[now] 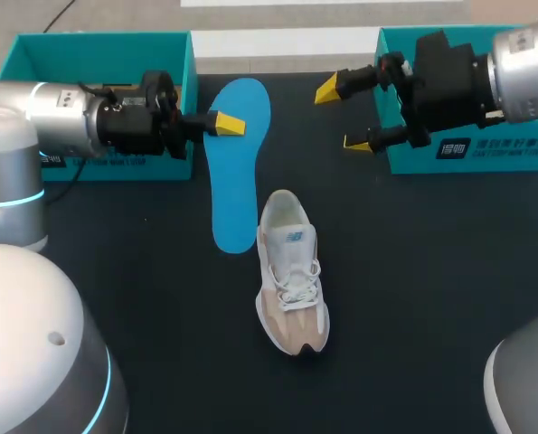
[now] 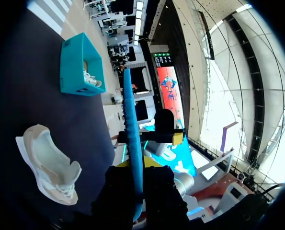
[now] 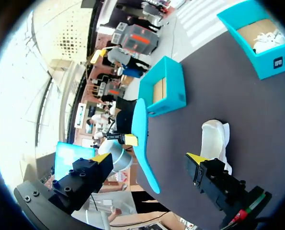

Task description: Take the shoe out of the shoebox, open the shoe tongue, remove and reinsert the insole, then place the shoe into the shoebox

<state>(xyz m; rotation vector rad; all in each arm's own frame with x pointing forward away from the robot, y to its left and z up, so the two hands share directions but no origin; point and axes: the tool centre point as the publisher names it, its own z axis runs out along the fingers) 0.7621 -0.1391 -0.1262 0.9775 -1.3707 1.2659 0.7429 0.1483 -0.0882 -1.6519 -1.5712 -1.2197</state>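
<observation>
A blue insole point(image 1: 237, 172) hangs over the black table, and my left gripper point(image 1: 225, 124) is shut on it near its upper end. Seen edge-on in the left wrist view, the insole point(image 2: 132, 139) rises out of that gripper point(image 2: 135, 165). The white and beige shoe point(image 1: 291, 271) lies on the table just beside the insole's lower end, also visible as the shoe point(image 2: 49, 165) and the shoe point(image 3: 216, 136). My right gripper point(image 1: 348, 115) hovers open to the right of the insole, touching nothing. In its own view, the insole point(image 3: 144, 143) stands ahead of the open right gripper point(image 3: 146, 160).
One teal shoebox point(image 1: 106, 54) stands at the back left behind my left arm, and is the shoebox point(image 3: 164, 91). A second teal shoebox point(image 1: 472, 154) sits at the back right under my right arm. This box point(image 2: 75, 67) holds another white shoe.
</observation>
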